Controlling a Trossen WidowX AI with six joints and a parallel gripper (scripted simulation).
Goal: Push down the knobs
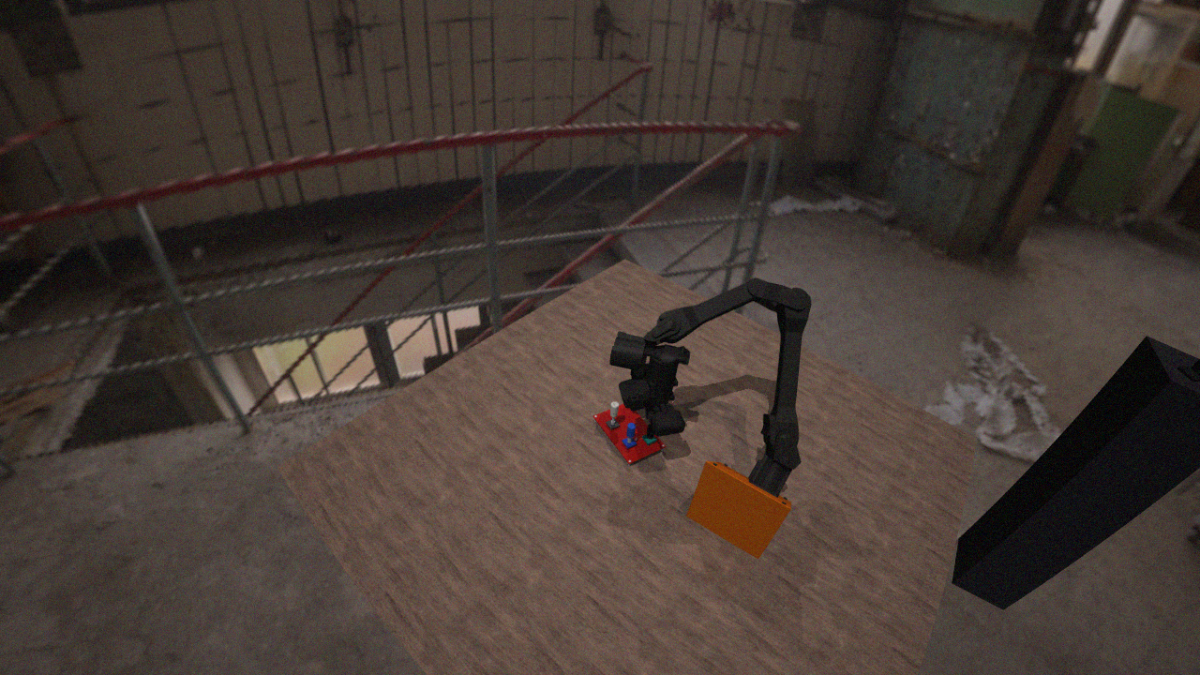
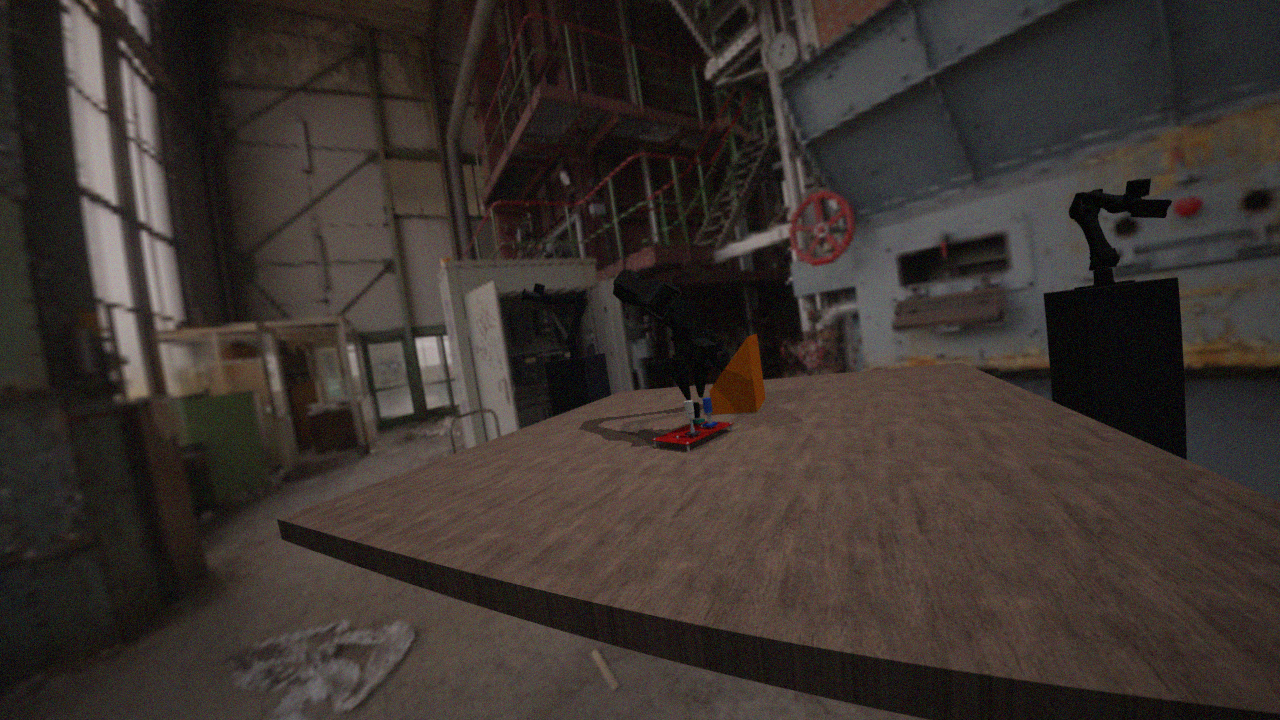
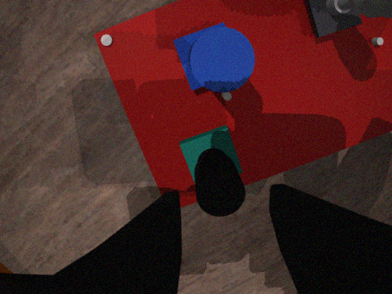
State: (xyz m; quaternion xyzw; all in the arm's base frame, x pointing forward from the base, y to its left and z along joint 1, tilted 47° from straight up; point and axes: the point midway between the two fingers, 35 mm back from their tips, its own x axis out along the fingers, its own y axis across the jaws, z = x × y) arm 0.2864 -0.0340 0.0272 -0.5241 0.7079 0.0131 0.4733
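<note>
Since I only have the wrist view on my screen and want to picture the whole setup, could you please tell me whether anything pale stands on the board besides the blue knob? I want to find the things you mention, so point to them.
Observer: Yes, a white knob (image 1: 614, 409) (image 2: 689, 405) stands upright on the red board (image 1: 606, 426) (image 2: 666, 440) (image 3: 286, 90).
Operator: Thank you. Is there something large and orange near the board, beyond the corner I see?
Observer: Yes, an orange panel (image 1: 738, 509) (image 2: 741, 380) stands on the table, beside the arm's base.
Operator: And is the board raised off the table?
Observer: Yes, the exterior view shows short legs under it.
</note>
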